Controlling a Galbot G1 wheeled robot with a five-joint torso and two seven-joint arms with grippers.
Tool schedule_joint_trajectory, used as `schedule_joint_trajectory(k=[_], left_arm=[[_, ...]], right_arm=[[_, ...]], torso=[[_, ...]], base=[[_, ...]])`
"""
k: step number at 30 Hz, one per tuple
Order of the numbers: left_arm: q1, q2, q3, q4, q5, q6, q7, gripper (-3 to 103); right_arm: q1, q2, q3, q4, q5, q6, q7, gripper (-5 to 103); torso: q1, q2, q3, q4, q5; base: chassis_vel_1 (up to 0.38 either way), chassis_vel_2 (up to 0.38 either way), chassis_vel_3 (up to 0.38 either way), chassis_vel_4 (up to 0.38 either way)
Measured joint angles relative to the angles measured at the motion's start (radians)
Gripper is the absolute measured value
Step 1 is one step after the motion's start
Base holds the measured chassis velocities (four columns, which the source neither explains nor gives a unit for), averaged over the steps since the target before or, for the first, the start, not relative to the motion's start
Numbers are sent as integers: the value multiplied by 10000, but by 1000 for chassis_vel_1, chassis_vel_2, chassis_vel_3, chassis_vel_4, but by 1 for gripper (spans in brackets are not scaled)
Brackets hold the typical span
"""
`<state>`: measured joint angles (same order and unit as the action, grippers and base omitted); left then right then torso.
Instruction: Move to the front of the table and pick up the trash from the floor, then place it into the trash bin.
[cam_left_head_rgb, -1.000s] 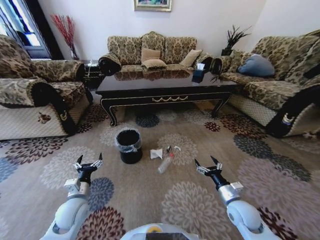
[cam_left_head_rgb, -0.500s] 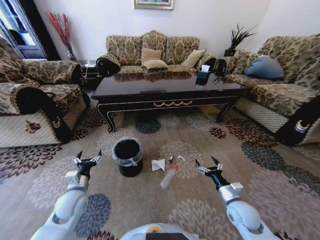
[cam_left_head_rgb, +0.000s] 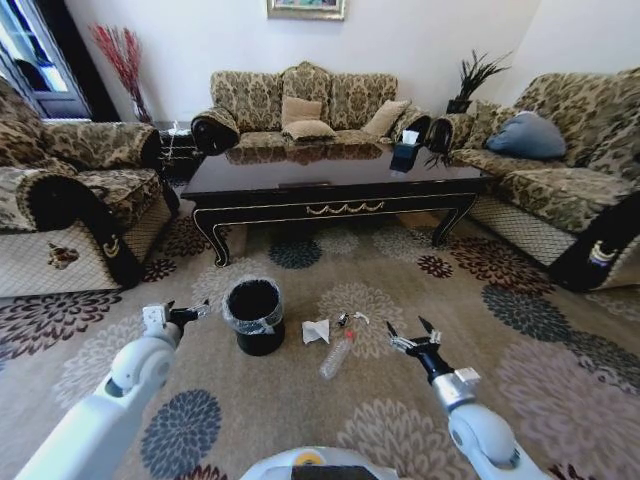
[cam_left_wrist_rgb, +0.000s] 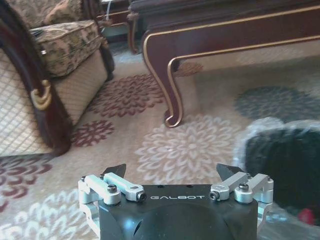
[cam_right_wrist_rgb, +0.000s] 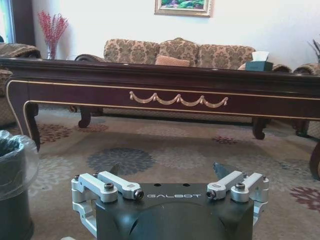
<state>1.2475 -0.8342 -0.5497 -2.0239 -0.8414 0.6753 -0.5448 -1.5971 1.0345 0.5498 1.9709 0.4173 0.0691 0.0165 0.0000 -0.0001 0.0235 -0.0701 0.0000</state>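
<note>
The dark glossy table (cam_left_head_rgb: 340, 180) stands ahead on the flowered carpet floor (cam_left_head_rgb: 400, 275). In front of it the black trash bin (cam_left_head_rgb: 254, 316) with a clear liner stands upright. Just right of the bin lies the trash: crumpled white paper (cam_left_head_rgb: 316, 331), a clear bottle (cam_left_head_rgb: 337, 355) and small scraps (cam_left_head_rgb: 347, 320). My left gripper (cam_left_head_rgb: 188, 312) hovers open just left of the bin; in the left wrist view this gripper (cam_left_wrist_rgb: 172, 171) has the bin (cam_left_wrist_rgb: 285, 160) beside it. My right gripper (cam_left_head_rgb: 408, 336) hangs open right of the bottle. The right wrist view has the gripper (cam_right_wrist_rgb: 169, 170) facing the table (cam_right_wrist_rgb: 150, 85).
Patterned sofas ring the table: an armchair (cam_left_head_rgb: 60, 200) at left, a long sofa (cam_left_head_rgb: 300, 105) behind, another sofa (cam_left_head_rgb: 560, 170) at right. A dark tissue box (cam_left_head_rgb: 404, 150) sits on the table. Open carpet lies around the bin and trash.
Over the second the view drew closer to the table. My left arm has stretched forward and its gripper has shifted toward the bin. The right gripper has barely moved.
</note>
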Motion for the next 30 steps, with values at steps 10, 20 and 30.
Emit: schedule_joint_trajectory(k=[10, 20, 30], left_arm=[[-2018, -228, 1242, 894, -3139, 687, -1630, 100], [-4071, -692, 2625, 2228, -6407, 657, -3640, 100], [-5252, -883, 3589, 3492, -7604, 626, -4380, 100]], right_arm=[[-28, 13, -106, -112, -19, -1, 2, 100], [-148, 57, 10, -81, -40, -1, 41, 100], [-199, 176, 35, -103, -93, 2, 63, 100]], torso=[[0, 0, 1, -7, -1], [0, 0, 1, -6, 0], [0, 0, 1, -6, 1]], base=[[0, 0, 0, 0], [0, 0, 0, 0], [0, 0, 0, 0]])
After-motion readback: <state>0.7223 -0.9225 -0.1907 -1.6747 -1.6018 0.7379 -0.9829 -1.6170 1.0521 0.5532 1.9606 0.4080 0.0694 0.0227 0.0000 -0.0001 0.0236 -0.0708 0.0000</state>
